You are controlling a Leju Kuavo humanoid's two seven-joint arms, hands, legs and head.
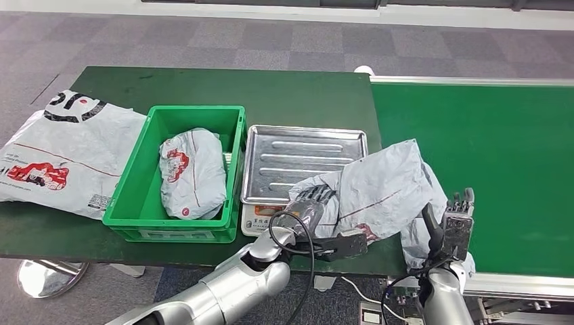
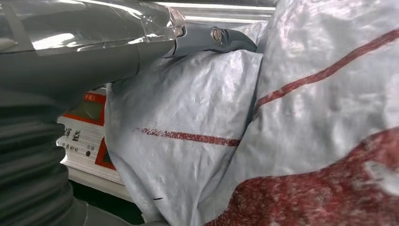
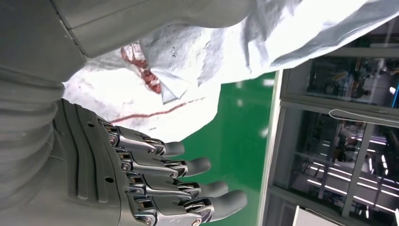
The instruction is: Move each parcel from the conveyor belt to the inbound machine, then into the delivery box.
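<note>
1. The grey parcel (image 1: 386,186) is between the conveyor belt (image 1: 487,156) and the steel tray of the inbound machine (image 1: 271,179). Its left part droops over the tray's near right corner and its right part is over the belt's edge. I judge it to be mid-transfer and not yet weighed.
2. The left robot hand (image 1: 310,205) is pressed against the parcel's left side. In the left wrist view its thumb lies across the top of the wrapping, so it appears to rest open on the bag. The fingers are largely hidden by the plastic, so I am not sure of the grip.
3. The right robot hand (image 1: 455,220) stands upright at the parcel's right edge with fingers straight and apart. It closes on nothing. In the right wrist view the wrapping sits beside the palm rather than in it, so this hand seems to steady the soft bag rather than carry it.
4. The green delivery box (image 1: 135,196) sits just beside the machine on the green worktop (image 1: 298,95), so the second hop is short. It already contains one parcel in the box (image 1: 191,172).
5. A larger flat parcel (image 1: 61,156) lies on the worktop to the left of the box.
</note>
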